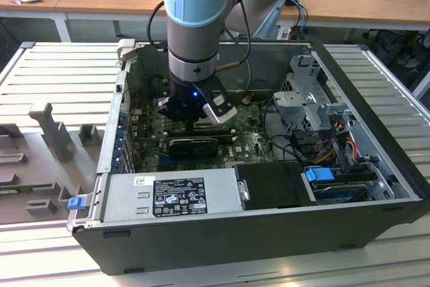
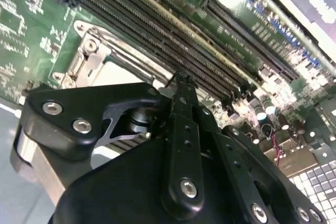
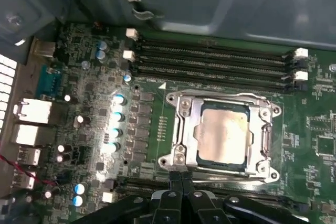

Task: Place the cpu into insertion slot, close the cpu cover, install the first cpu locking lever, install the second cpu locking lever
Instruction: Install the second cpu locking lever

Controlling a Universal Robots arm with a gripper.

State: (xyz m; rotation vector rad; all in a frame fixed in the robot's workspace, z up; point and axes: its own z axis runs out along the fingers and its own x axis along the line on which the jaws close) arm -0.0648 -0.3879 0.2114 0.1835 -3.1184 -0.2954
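**One chip seated, cover down**

One cpu lies in the insertion slot, framed by the lowered cpu cover. The gripper, fingers pressed together and empty, hovers beside the socket, hiding its near edge; the arm blocks the socket in the exterior view.

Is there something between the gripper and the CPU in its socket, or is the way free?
Nothing visible stands between them. In the first wrist view the black gripper sits at the edge of the silvery metal hinged cpu cover, which lies closed over the pale silvery square cpu in its slot.
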